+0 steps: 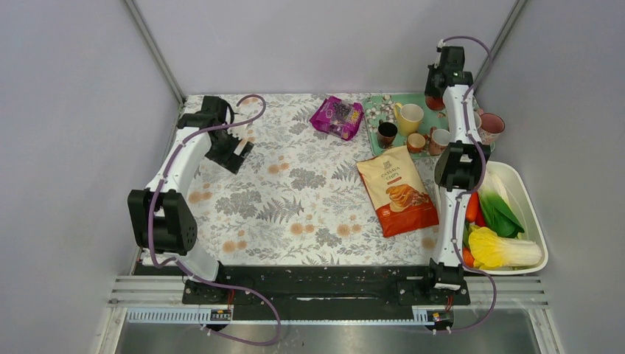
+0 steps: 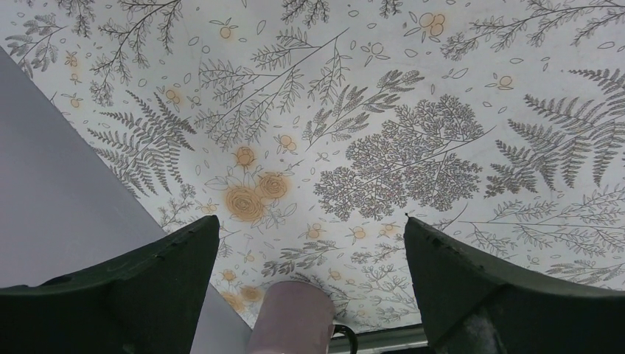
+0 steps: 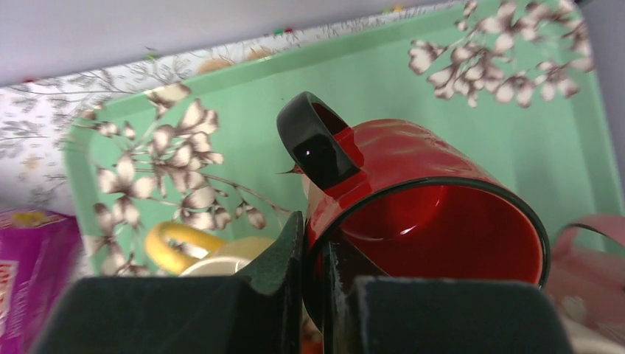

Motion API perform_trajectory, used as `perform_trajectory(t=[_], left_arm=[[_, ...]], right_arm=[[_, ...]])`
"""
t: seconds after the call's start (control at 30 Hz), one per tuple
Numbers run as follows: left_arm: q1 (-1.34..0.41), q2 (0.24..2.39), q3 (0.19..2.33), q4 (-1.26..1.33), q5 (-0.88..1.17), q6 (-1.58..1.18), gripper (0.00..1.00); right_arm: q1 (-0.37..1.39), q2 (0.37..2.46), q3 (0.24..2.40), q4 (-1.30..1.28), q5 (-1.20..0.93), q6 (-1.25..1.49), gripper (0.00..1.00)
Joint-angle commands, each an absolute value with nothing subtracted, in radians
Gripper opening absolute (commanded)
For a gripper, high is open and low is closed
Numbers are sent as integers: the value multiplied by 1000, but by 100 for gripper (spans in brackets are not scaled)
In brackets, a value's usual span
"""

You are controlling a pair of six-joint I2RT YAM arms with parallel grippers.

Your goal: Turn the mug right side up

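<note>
- My right claw [image 3: 313,254] was clenched on the red mug [image 3: 413,169]. One finger was inside the rim and one outside, pinching the wall just beside the black handle [image 3: 313,140].
- The mug hung over the green floral tray [image 3: 243,88] at the far right corner of the table. It was tipped so that its mouth faced my wrist camera. I could not tell whether it touched the tray.
- My left claw [image 2: 311,221] was spread wide with nothing in it, over the patterned cloth [image 2: 368,110] near the far left corner.
- As I judged it, the step in hand was the roll of the wrist. I should turn slowly until the mouth faces up, keeping the pinch firm because a glossy wall can slip.
- I should then lower the base flat onto a bare patch of tray, clear of the yellow mug [image 3: 177,240] close by, and only then let go.
- The orange bag [image 1: 398,190] near the table's right edge appeared to read "Cassava Chips".
- The writing on the purple packet [image 1: 337,116] was too small for me to read.
</note>
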State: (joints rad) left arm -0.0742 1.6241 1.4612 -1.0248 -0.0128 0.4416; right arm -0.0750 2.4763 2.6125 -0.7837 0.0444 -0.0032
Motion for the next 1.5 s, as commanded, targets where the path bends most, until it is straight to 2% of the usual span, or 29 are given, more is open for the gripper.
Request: perform_trajectory(t=[0.0,0.7,0.73,0.87,0.93,1.03,1.27,1.37,1.4,1.47], left_arm=[[-74,1607,1426,-1008,-73,472,99],[-74,1669,1419,-1004,-109,517,99],[-74,1671,1418,-1010,-104,522,99],[-73,1672,1421,-1034,-84,540,99],[-74,1671,1427,-1053,-59,556,99],[-74,1671,1439,-1089,-26,597,99],[-59,1684,1462,-1347,73,815,95],[-37,1672,1425,-1418,13,898,95],[-33,1663,1404,-1431,-26,921,95],[-27,1630,1326,-1443,-105,982,95]], right_arm=[[-87,2497,2668,-635,67,-7,0],[-105,2627,2663,-699,84,102,2],[-107,2625,2664,-693,83,102,7],[-109,2609,2666,-680,64,96,43],[-109,2595,2666,-673,49,96,54],[-110,2565,2665,-658,26,105,63],[-110,2460,2648,-641,-73,98,74],[-109,2390,2624,-643,-140,97,90],[-109,2368,2611,-644,-157,99,98],[-105,2319,2580,-652,-180,93,99]])
